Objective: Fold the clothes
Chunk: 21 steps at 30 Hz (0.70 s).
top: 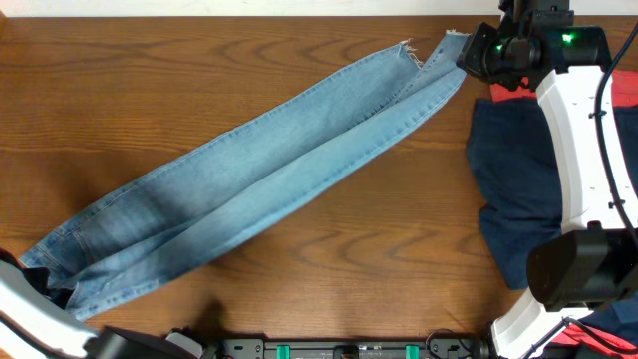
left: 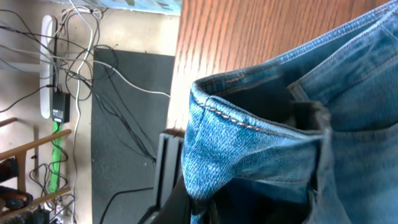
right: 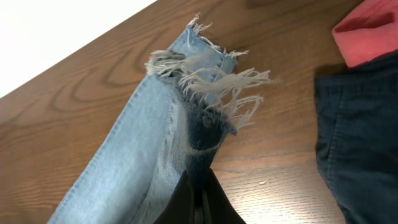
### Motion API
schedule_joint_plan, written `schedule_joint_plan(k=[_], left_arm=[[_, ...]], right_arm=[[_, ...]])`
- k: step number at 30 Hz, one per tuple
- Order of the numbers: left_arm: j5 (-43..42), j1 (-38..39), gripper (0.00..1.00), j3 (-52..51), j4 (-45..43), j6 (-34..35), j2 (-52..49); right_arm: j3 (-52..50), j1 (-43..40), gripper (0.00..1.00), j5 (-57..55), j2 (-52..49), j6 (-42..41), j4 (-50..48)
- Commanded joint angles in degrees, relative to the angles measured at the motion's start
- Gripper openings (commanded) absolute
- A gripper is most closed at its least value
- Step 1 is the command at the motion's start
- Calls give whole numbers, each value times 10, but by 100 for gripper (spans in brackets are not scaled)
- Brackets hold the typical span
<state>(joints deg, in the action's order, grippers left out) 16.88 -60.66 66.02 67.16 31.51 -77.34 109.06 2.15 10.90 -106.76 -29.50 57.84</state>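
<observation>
While taut between jaws (diagonal), jeans (top: 249,189)

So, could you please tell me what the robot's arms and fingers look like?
The right arm has smooth white shells between bulky black joints, with a thin black cable running along it and green lights glowing on its black wrist housing. The left arm shows the same white shell and black joint. The fingers are plain black.
</observation>
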Motion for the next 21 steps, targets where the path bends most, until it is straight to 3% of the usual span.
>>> schedule_joint_plan(k=[1, 6, 15, 21], left_arm=[[18, -2, 6, -1, -19, 3, -45], [10, -2, 6, -1, -12, 3, -95], [-151, -1, 6, 91, -34, -73, -64], [-164, -1, 6, 95, -7, -75, -62]], right_arm=[[12, -5, 1, -40, 7, -1, -6], [11, -3, 1, -47, 7, -6, -17], [12, -2, 1, 16, 7, 17, -102], [12, -2, 1, 20, 7, 17, -97]])
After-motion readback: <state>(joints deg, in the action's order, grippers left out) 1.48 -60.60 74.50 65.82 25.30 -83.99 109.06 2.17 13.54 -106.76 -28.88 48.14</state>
